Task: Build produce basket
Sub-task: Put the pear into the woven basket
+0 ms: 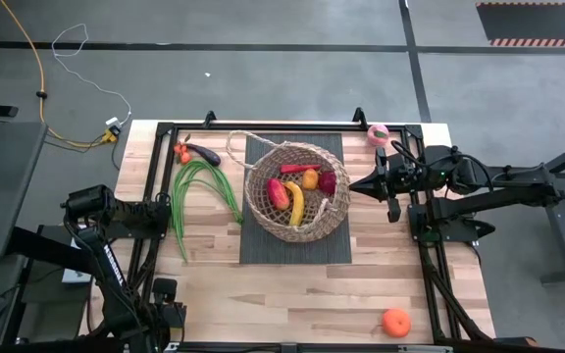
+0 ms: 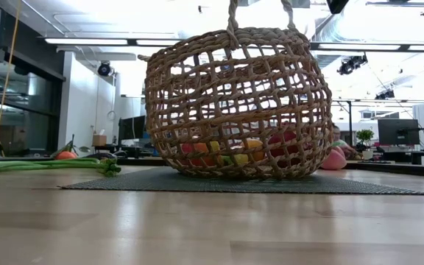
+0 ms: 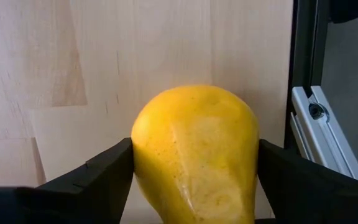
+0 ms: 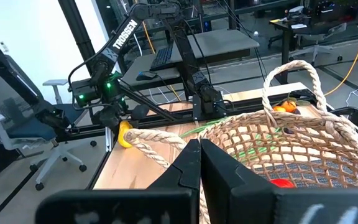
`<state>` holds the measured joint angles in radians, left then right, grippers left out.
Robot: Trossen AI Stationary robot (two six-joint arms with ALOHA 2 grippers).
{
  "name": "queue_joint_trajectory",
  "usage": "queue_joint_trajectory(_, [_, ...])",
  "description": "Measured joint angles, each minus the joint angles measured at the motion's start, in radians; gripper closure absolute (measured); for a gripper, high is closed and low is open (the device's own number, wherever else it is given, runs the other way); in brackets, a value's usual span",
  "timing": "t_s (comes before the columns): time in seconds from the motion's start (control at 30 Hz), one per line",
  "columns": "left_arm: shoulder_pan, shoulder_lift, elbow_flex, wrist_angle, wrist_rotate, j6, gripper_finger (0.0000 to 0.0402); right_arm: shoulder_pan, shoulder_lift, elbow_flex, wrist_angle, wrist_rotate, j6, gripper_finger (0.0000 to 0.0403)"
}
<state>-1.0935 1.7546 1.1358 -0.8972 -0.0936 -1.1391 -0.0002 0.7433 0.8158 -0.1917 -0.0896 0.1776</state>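
The round wicker basket (image 1: pixel 297 191) stands on a dark mat (image 1: pixel 263 245) at the table's middle. It holds a banana (image 1: pixel 295 203), a red pepper (image 1: pixel 278 192) and other produce. My left gripper (image 1: pixel 170 316) is near the table's near left corner, shut on a yellow pear (image 3: pixel 194 155); the pear also shows in the right wrist view (image 4: pixel 124 134). My right gripper (image 1: pixel 361 184) is shut and empty, level, just right of the basket's rim. Green bean stalks (image 1: pixel 199 191), an eggplant (image 1: pixel 202 152), a pink fruit (image 1: pixel 378 134) and an orange (image 1: pixel 395 322) lie on the table. My left gripper pinches the pear between its two fingers (image 3: pixel 104 174), one on each of its sides (image 3: pixel 138 162). The fingers come from above, pointing down at the wood. I cannot tell whether the pear rests on the table or hangs just above it.
A black frame rail (image 3: pixel 303 74) runs along the table's edge close to the pear. A small orange vegetable (image 1: pixel 180 152) lies by the eggplant at the far left. The basket's loop handle (image 4: pixel 291 81) stands up before my right gripper.
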Motion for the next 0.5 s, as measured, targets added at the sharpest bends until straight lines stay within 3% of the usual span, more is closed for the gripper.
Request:
queue_joint_trajectory(0.23, [0.105, -0.169, -0.002, -0.045, 0.048, 0.138, 0.0109, 0.000, 0.000, 0.000, 0.000, 0.000, -0.002, 0.0403])
queue_joint_trajectory(0.5, [0.389, -0.555, 0.000, -0.046, -0.166, 0.349, 0.0109, 0.000, 0.000, 0.000, 0.000, 0.000, -0.002, 0.0403])
